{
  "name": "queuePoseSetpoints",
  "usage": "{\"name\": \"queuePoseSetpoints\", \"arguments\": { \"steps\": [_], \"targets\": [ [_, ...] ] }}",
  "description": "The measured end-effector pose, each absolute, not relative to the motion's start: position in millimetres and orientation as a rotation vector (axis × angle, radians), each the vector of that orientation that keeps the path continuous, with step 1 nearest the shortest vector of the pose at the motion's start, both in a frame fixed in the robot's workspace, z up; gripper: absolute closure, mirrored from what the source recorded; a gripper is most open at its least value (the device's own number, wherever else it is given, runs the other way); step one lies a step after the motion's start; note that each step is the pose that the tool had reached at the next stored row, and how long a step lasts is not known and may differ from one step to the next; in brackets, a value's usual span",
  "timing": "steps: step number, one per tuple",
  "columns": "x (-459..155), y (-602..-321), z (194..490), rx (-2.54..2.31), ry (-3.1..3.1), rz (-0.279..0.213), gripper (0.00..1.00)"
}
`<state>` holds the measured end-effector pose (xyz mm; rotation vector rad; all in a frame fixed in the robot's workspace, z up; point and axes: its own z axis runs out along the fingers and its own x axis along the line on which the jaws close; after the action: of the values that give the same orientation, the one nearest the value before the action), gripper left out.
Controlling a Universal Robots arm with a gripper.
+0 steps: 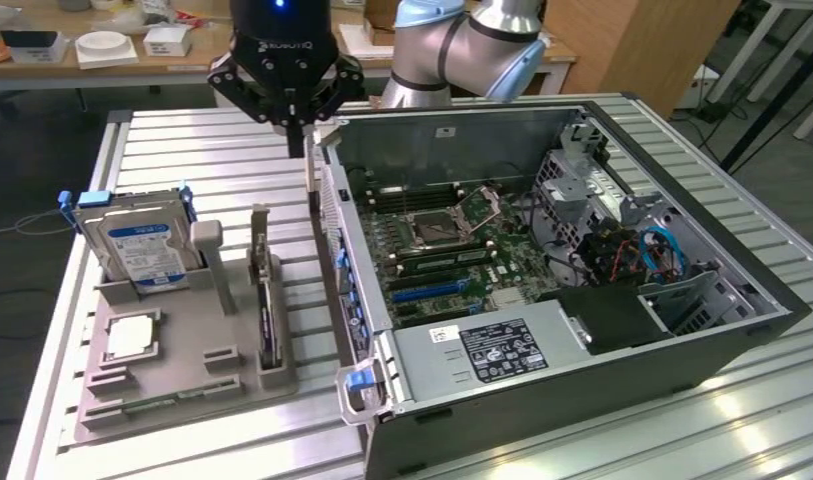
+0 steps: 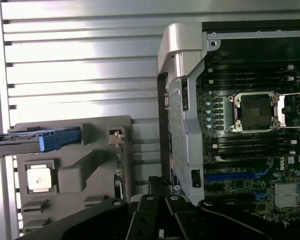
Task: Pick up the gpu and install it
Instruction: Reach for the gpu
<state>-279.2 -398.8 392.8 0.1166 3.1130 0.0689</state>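
Observation:
The gpu (image 1: 263, 300) is a thin dark card standing on edge in a slot of the grey holder tray (image 1: 179, 400), with its pale metal bracket at the far end. The wrist view sees the gpu (image 2: 118, 167) edge-on beside the tray's rim. My gripper (image 1: 297, 140) hangs above the slatted table beyond the tray, between the gpu's bracket end and the rear corner of the open computer case (image 1: 726, 340). Its fingers are shut and hold nothing. The gripper's black linkage (image 2: 160, 225) shows in the wrist view. The motherboard's blue slots (image 1: 426, 290) lie open to view.
A silver hard drive (image 1: 139, 250) with a blue-white label stands in the tray's far corner, and a square processor chip (image 1: 133, 335) lies flat in it. The case's rear wall (image 1: 329, 240) rises close beside the tray. Benches with boxes stand behind the table.

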Motion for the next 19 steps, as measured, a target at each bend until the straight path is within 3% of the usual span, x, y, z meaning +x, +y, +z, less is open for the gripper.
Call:
{"name": "queuePoseSetpoints", "arguments": {
  "steps": [19],
  "targets": [
    [-304.0,-398.8,392.8,0.117,3.113,0.069,0.89]
  ]
}}
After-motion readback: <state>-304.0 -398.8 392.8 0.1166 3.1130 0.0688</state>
